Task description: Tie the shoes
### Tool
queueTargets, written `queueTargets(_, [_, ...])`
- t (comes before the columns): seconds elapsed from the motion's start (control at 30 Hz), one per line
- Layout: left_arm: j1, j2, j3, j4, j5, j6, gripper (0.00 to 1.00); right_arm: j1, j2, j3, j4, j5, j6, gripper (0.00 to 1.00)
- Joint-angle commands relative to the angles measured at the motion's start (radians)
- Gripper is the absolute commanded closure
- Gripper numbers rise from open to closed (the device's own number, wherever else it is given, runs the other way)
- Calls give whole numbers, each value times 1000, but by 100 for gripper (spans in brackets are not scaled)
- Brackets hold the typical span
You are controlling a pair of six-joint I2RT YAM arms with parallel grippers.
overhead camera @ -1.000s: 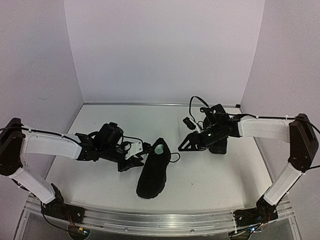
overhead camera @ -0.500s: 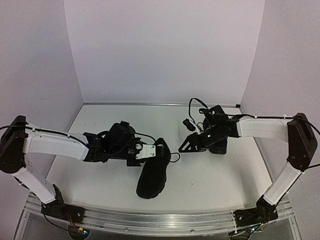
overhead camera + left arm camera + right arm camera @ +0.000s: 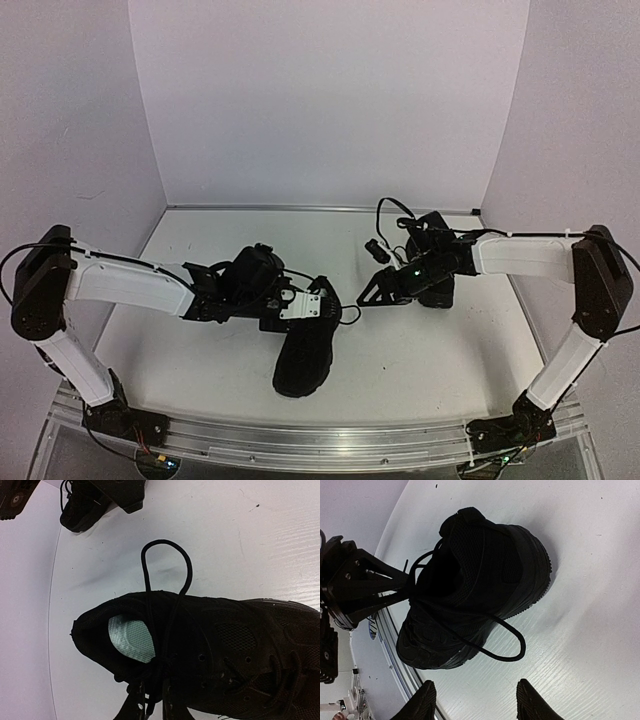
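Laces [image 3: 157, 666] of the middle shoe [image 3: 303, 350] are sitting between the nearly closed fingers of the left gripper [image 3: 151, 708], which seems to be pinching them beside the pale insole [image 3: 131, 639]. Right gripper [image 3: 476, 702] is hovering spread and empty, near the second shoe [image 3: 440, 292] lying farther right.

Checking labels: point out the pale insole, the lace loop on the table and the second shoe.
pale insole [image 3: 131, 639], left wrist view, middle of patch
lace loop [image 3: 166, 541], left wrist view, top of curve
second shoe [image 3: 437, 292], top view, near end

Matt cloth-mesh shoes [image 3: 305, 350], grained white table [image 3: 440, 350]
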Motion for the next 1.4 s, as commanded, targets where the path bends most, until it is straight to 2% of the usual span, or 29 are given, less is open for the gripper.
queueTargets(0.0, [-3,19,60,-28,-20,12,88,-1,9,-3,4,10,-15,48])
queueTargets(0.27, [-2,45,74,-56,-22,8,87,-1,19,-3,5,11,-17,48])
queueTargets(0.4, [-2,33,81,-70,-17,3,98,-1,20,-1,4,24,-17,49])
queueTargets(0.47, [-3,8,74,-67,-15,-8,100,0,24,3,4,24,-20,49])
queueTargets(0.73, [-3,-97,38,-102,-21,-51,100,3,97,60,6,12,-43,51])
queueTargets(1.07, [-2,-139,11,-149,-68,-96,100,69,204,193,-1,29,-59,48])
queueTargets(1.37, [-1,-266,-63,-135,-122,-174,100,108,273,272,-43,60,-95,54])
